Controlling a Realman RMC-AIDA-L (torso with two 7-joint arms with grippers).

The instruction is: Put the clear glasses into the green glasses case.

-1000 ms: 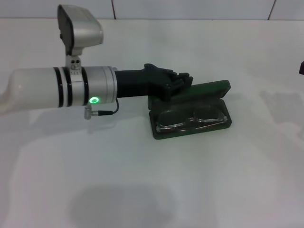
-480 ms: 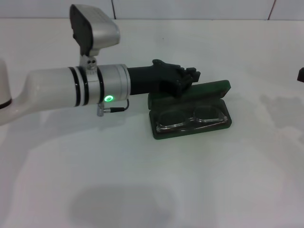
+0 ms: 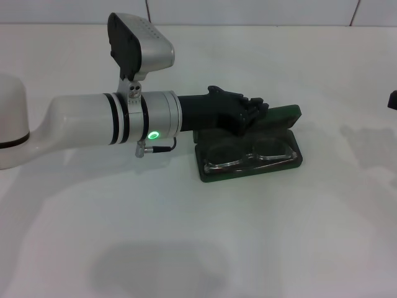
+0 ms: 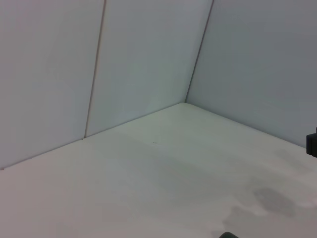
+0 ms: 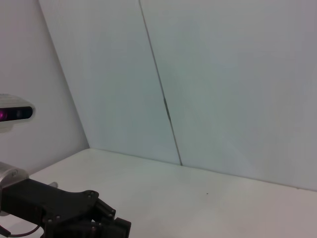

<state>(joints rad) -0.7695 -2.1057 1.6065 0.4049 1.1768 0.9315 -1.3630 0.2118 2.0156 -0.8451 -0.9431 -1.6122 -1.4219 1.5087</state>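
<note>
The left pincer [image 3: 255,112] reaches in level over the raised lid of the green glasses case [image 3: 248,144]; whether its fingers are parted cannot be told. Just below it, the clear glasses [image 3: 248,155] lie folded in the open case on the white desk [image 3: 186,236]. Only the right wrist view shows that pincer from its far side, while the right pincer [image 3: 392,99] sits at the head view's edge.

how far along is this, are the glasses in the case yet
Mostly done, by the look of it. The clear glasses already lie in the tray of the green glasses case, which is open with its lid tipped back. In hand: the left claw sits over the lid's rear edge. Left: probably shutting the lid, if that's wanted. Only a sliver of the right claw shows at the table's right edge.
</note>
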